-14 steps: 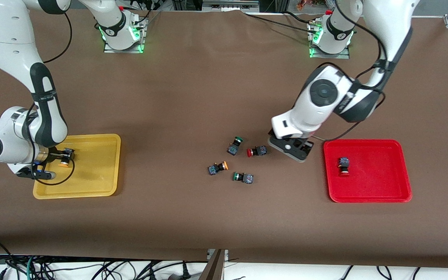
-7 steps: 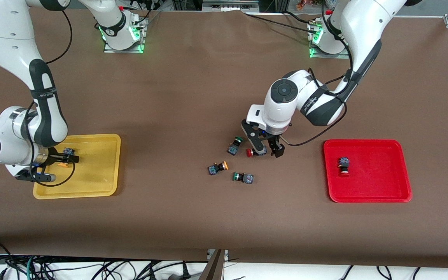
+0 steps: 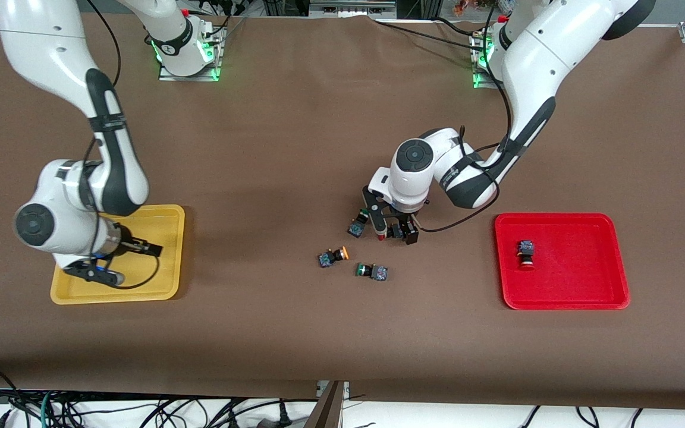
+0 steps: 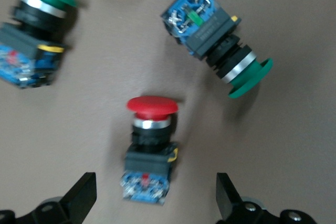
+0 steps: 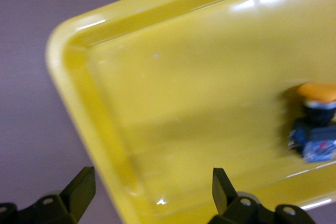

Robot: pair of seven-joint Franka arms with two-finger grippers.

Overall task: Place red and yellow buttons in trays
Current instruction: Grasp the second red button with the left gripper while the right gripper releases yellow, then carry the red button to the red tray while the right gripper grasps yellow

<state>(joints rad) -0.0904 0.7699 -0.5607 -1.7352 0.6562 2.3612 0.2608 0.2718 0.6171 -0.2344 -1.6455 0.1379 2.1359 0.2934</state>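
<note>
Red button [image 4: 149,148] on table [image 3: 295,148] mid-cluster, left end effector [image 3: 394,230] wide astride it. Small, rigid, light; round cap slippery, so pinch blocky body. Right end effector [image 3: 140,248] wide over yellow tray [image 3: 170,285], yellow button [image 5: 316,124] inside.

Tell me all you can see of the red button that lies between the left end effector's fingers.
The red button lies on its side on the brown table: a round red cap, a silvery ring, a dark blocky body and a blue end. The open left end effector straddles it without touching. Two green-capped buttons lie close by, apart from it.
</note>
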